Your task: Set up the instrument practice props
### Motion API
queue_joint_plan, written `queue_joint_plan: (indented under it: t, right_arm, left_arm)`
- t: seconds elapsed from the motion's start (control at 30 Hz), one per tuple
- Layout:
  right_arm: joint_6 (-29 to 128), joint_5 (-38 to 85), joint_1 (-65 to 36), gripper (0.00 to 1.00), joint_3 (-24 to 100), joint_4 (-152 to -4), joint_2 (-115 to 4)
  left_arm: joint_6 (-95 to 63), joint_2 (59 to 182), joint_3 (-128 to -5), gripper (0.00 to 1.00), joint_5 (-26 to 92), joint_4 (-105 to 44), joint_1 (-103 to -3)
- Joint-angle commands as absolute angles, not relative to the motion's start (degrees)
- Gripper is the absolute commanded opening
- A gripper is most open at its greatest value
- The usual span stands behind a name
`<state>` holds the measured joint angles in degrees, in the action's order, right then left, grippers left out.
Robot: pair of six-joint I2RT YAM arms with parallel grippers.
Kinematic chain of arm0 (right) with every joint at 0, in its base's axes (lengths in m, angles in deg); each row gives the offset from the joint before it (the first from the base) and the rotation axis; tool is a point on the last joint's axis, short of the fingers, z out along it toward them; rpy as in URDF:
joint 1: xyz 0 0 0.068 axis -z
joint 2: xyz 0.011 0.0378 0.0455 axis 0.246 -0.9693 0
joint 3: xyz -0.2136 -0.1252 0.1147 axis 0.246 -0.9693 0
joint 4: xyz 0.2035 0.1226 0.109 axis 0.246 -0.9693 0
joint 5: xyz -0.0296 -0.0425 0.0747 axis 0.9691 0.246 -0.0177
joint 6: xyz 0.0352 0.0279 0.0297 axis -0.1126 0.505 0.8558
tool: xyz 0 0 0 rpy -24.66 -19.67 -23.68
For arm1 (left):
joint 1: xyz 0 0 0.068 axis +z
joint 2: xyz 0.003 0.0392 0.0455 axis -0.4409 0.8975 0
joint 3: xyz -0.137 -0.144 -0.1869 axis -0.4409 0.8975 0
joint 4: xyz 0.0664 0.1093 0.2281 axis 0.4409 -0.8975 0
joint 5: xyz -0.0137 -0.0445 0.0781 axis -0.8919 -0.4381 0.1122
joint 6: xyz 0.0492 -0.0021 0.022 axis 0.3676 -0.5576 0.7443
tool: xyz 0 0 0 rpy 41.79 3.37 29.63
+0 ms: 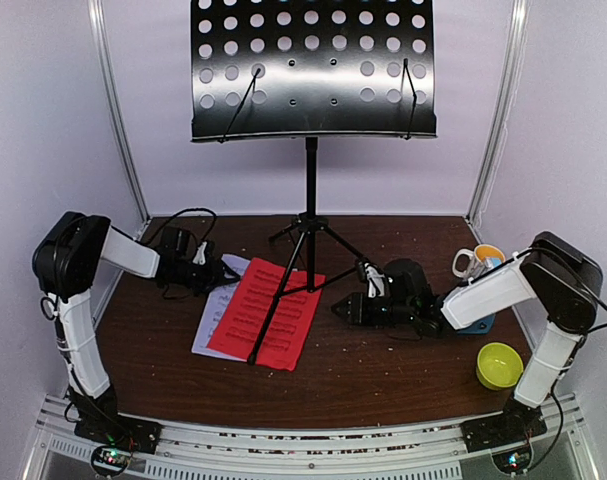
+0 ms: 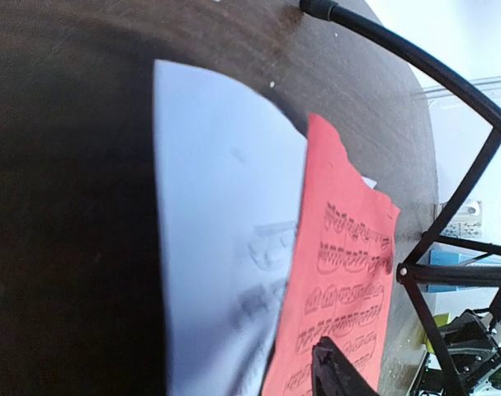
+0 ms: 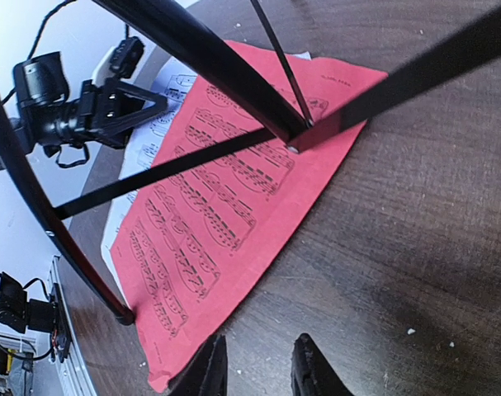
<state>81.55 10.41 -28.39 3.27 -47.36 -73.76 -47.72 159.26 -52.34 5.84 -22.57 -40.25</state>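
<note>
Top cam: high up, behind near table (image 1: 383, 385) edge, looks down + fwd, far from red sheet (image 1: 241, 322); takes in most of music stand (image 1: 313, 70). L wrist cam: low, just left of red sheet (image 2: 341, 272), v. close, rolled sideways, faces across it. R wrist cam: low, right of red sheet (image 3: 225, 214), close, faces back across it. All 3 share red sheet + music stand's legs.

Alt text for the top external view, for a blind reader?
A black music stand rises at centre, one tripod leg crossing a red sheet that overlaps a white sheet. The left gripper is by the sheets' far corner, the right gripper near the stand's legs; a white mug and yellow bowl sit right.
</note>
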Motion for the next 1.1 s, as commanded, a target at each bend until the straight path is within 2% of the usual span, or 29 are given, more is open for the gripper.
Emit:
queue_joint_plan:
  t: [0.0,0.1,0.17,0.27,0.4,0.63,1.07]
  right_arm:
    - [82.15,9.91,-29.02,0.3,3.55,-45.62,-75.59]
    - [82.23,9.3,-29.63,0.32,4.35,-45.3,-76.22]
    - [82.4,9.27,-29.8,0.33,4.55,-45.25,-76.36]
    - [82.25,9.61,-29.84,0.34,4.13,-45.11,-75.53]
    - [80.89,10.83,-29.73,0.39,2.93,-45.3,-72.54]
    - [75.92,13.13,-28.96,0.55,1.4,-46.68,-65.82]
    - [64.28,19.39,-28.74,0.77,-0.03,-49.6,-52.49]
  left_arm:
    - [-50.68,155.79,-45.15,0.45,9.42,-19.26,-40.1]
    - [-50.62,152.56,-42.05,0.44,11.51,-17.64,-40.14]
    - [-49.65,150.84,-41.46,0.37,12.99,-18.71,-40.09]
    - [-46.99,148.11,-41.39,0.24,16.3,-21.84,-40.14]
    - [-41.9,143.28,-42.24,0.0,22.51,-29.08,-40.22]
    - [-33.9,131.73,-43.44,0.0,33.04,-40.41,-40.25]
    - [-20.7,108.24,-40.69,0.0,38.87,-48.62,-40.9]
